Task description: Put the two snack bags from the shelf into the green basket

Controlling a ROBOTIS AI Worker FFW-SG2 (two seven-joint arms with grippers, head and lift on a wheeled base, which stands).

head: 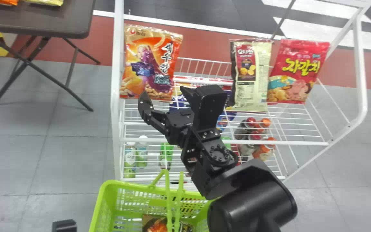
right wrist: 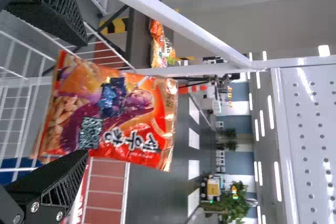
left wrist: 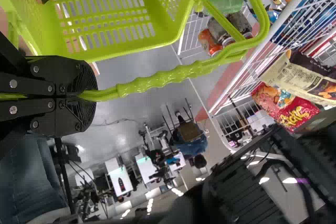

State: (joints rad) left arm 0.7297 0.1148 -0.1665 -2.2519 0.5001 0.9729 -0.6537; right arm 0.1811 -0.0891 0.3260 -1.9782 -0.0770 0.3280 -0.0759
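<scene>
The right gripper (head: 164, 92) holds nothing, its two black fingers set well apart, with the orange snack bag (head: 151, 64) right by them. In the right wrist view, the bag lies between the fingers as seen by the camera; whether either one touches it I can't tell. That bag stands upright on the top shelf of the white wire rack (head: 227, 141), close to its left-hand post. Farther right on the same shelf stand a cream snack bag (head: 253, 77) with a dark side, and a red snack bag (head: 298, 71) (the brightest of the lot, with yellow lettering), the two just beside each other.

The left gripper (left wrist: 94, 96) has its fingers clamped on the handle (left wrist: 157, 79) of the green basket, as the left wrist view shows. The green basket (head: 134, 186) is in front of the rack and lower than its top shelf, and inside lies a packet with an orange food picture (head: 158, 226).

Below the rack's top shelf are bottles with white caps (head: 142, 151) on the left side and a cluster of containers with red and orange caps (head: 265, 122) on the right. Off to the left is a brown folding table (head: 40, 22), carrying an orange bag (head: 6, 1) and a yellow bag (head: 48, 2).
</scene>
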